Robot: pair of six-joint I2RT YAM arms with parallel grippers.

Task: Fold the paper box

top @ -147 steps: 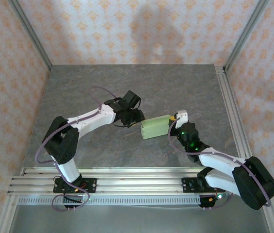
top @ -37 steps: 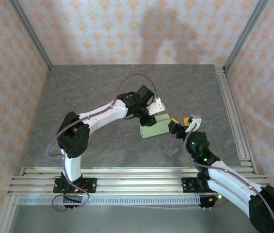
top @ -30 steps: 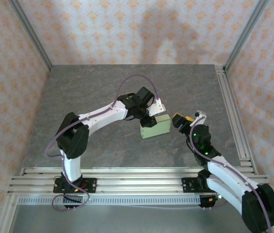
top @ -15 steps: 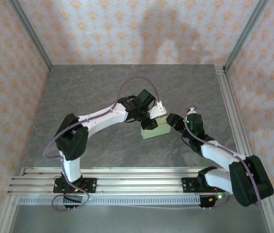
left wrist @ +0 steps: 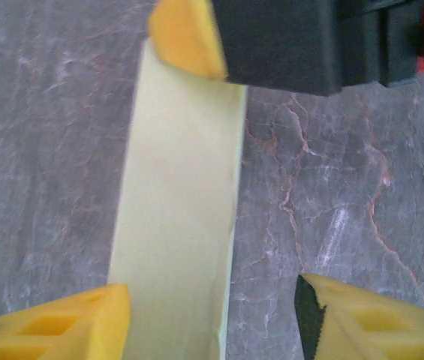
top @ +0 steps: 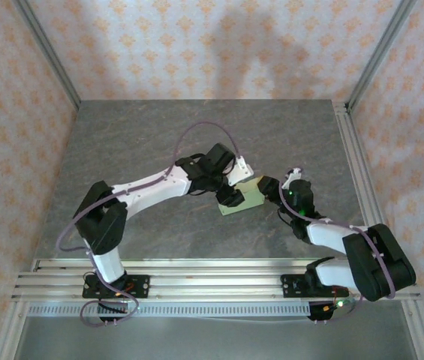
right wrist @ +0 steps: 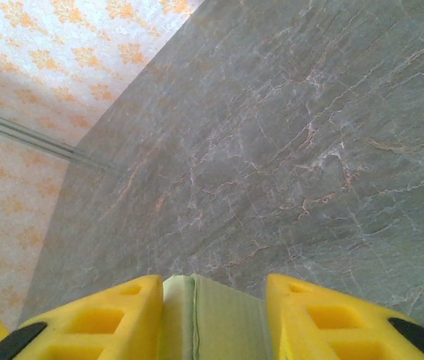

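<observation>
Left tool [left wrist: 210,315]: released. It was clamped on the box a sec ago; jaws now spread. One finger [left wrist: 54,330] is right by the box's long edge, the other well apart over bare surface [top: 144,135].
Paper box [left wrist: 181,187]: closed, flat, pale yellow-green. Lies mid-surface btwn the two tools. Sits a bit lower and flatter than half a sec ago, w/ no loose flap visible from above.
Right tool [right wrist: 213,296]: was open and near the box's right end a sec ago. Has since come in and closed. Wrist view shows a yellow finger against each side of the box end, so it looks gripped. Its pad [left wrist: 185,37] also shows at the box's far end in the left wrist view.
Change: hold passed left to right.
Meaning, prob.: the box is already formed, and the right side now steadies it so the left can re-place for a press or tuck.
Risk: thin card could skew or dent under a one-end grip.
Unclear: whether the end tabs are fully tucked; both ends are covered.
</observation>
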